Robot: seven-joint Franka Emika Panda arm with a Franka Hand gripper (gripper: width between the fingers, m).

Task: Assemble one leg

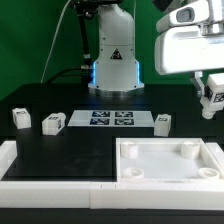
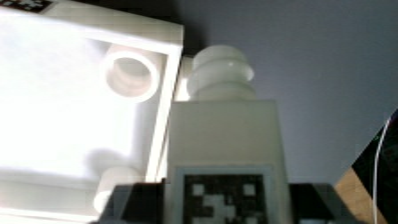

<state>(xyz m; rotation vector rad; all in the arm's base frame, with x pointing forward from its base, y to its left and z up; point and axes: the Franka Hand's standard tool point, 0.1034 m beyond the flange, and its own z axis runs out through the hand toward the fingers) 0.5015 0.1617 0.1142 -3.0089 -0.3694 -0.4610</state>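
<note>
My gripper (image 1: 211, 97) hangs high at the exterior view's right, shut on one leg (image 1: 213, 92), a white block with a tag. In the wrist view the gripper (image 2: 222, 200) holds that leg (image 2: 228, 115) between dark fingers (image 2: 135, 196), its knobbed end pointing away from the camera. The leg is above the edge of the large white tray-like part (image 2: 63, 110), near a round corner socket (image 2: 130, 70). Three more legs lie on the black table: two at the left (image 1: 19, 117) (image 1: 53, 122) and one right of the middle (image 1: 163, 122).
The marker board (image 1: 110, 119) lies between the lying legs. The tray-like part (image 1: 170, 170) sits at the front right. A white raised rim (image 1: 12, 165) borders the table's front and left. The robot base (image 1: 113, 60) stands at the back.
</note>
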